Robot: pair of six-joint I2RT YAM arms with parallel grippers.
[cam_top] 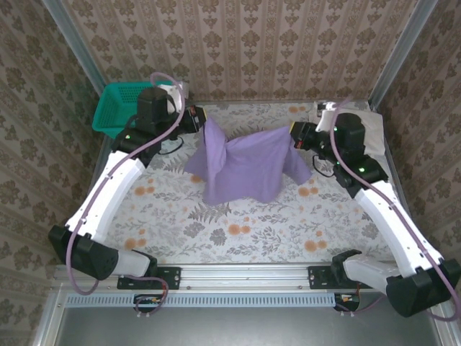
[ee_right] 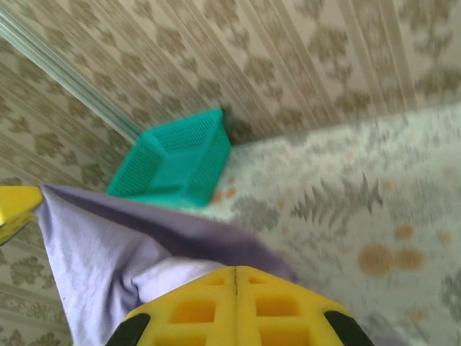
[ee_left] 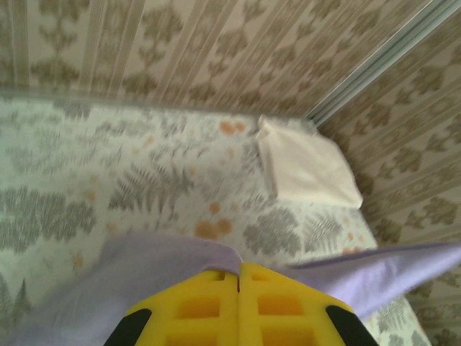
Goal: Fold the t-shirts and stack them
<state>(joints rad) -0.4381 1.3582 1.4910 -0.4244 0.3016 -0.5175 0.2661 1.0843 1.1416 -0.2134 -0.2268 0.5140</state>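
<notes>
The lavender-purple t-shirt (cam_top: 245, 167) hangs stretched above the table between both arms, its lower edge drooping toward the floral cloth. My left gripper (cam_top: 204, 121) is shut on its left top corner; the purple cloth (ee_left: 144, 274) emerges from the yellow fingers (ee_left: 202, 303). My right gripper (cam_top: 292, 135) is shut on the right top corner, with purple cloth (ee_right: 108, 252) bunched at its yellow fingers (ee_right: 274, 303). The off-white t-shirt (ee_left: 310, 169) lies folded flat in the far right corner (cam_top: 371, 122), behind the right arm.
A teal mesh basket (cam_top: 119, 107) stands at the far left corner, also seen as the basket (ee_right: 176, 158) in the right wrist view. Patterned walls enclose the table (cam_top: 238, 231) on three sides. An aluminium rail runs along the near edge.
</notes>
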